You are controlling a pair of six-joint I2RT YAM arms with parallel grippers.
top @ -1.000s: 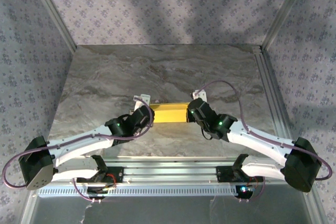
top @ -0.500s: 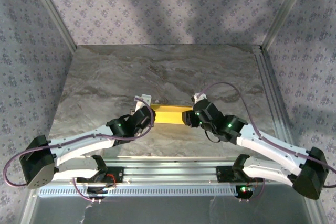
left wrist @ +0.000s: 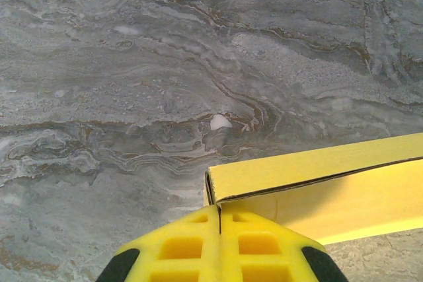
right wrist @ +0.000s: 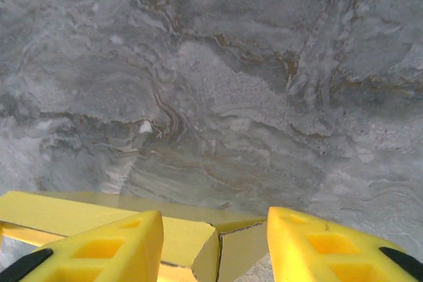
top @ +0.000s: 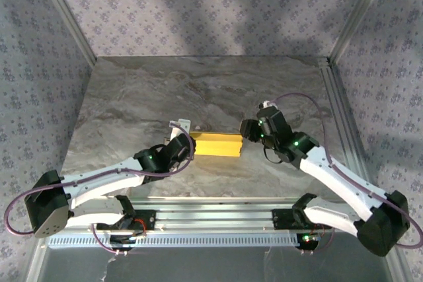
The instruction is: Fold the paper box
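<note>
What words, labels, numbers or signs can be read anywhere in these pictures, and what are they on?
None can be read.
The box is plain yellow, with no print on any face that shows.
The wallpaper carries a small repeating flower pattern, not letters.
The table shows only its marbled grey surface.

Grey marbled table (top: 198, 90); yellow paper box (top: 215, 144) resting flat, centre, toward near edge.
</note>
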